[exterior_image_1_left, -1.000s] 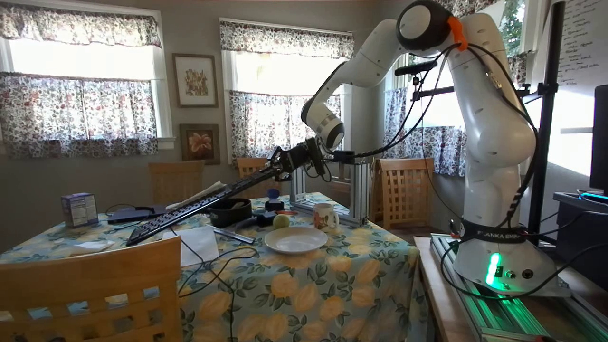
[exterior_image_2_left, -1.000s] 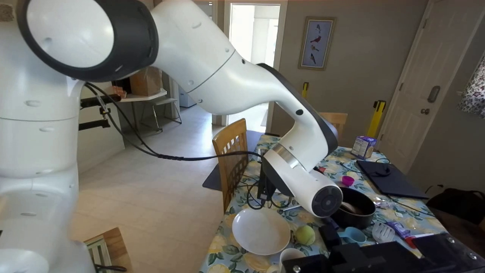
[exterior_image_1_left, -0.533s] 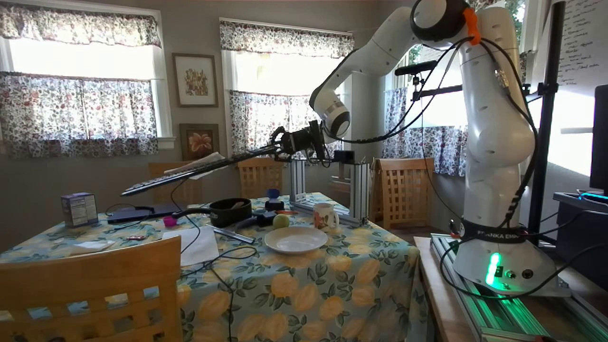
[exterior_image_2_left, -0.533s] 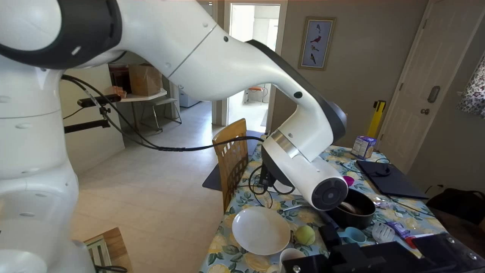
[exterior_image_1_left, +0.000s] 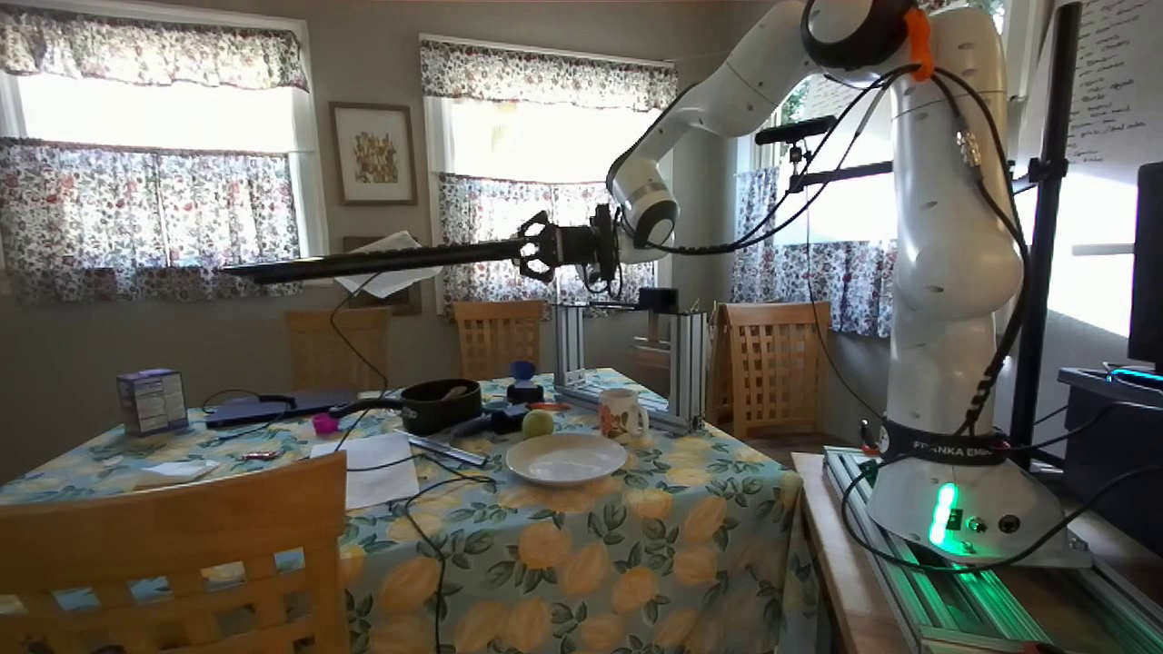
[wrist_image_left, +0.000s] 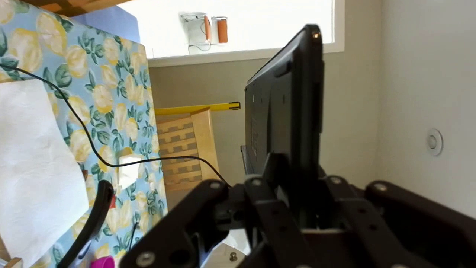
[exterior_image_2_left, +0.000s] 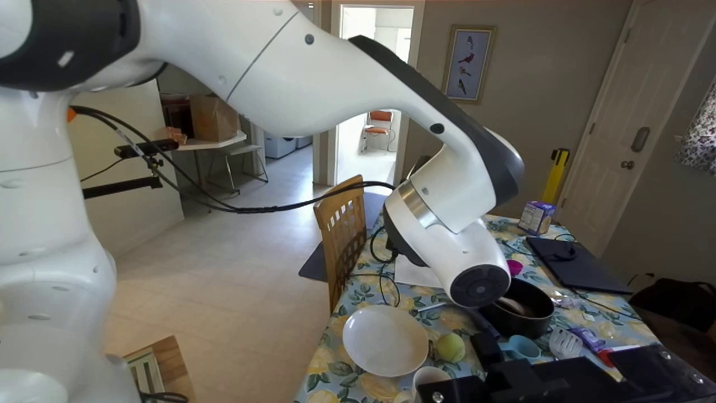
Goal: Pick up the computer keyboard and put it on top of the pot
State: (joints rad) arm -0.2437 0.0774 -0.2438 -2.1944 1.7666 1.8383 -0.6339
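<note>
The long black keyboard [exterior_image_1_left: 391, 261] is in the air high above the table, nearly level, pointing away from the robot. My gripper [exterior_image_1_left: 527, 249] is shut on its near end. In the wrist view the jaws [wrist_image_left: 297, 175] close on the keyboard's faces, and its underside [wrist_image_left: 275, 108] shows. Its dark cable [exterior_image_1_left: 350, 350] hangs to the table and over the front edge. The black pot [exterior_image_1_left: 441, 413] stands on the table below the keyboard, with something inside; it also shows in an exterior view [exterior_image_2_left: 517, 324], partly behind the wrist. The gripper and keyboard are hidden there.
A white paper [exterior_image_1_left: 395, 272] hangs at the raised keyboard; another paper [exterior_image_1_left: 377, 472] lies on the table. Near the pot are a white plate [exterior_image_1_left: 566, 460], a ball [exterior_image_1_left: 537, 423], a mug [exterior_image_1_left: 620, 411] and a metal frame [exterior_image_1_left: 677, 372]. A chair [exterior_image_1_left: 173, 554] stands in front.
The arm has risen and drawn back slightly. The keyboard's far end has swung up from near the table to nearly level. The paper and the cable have been lifted with it.
</note>
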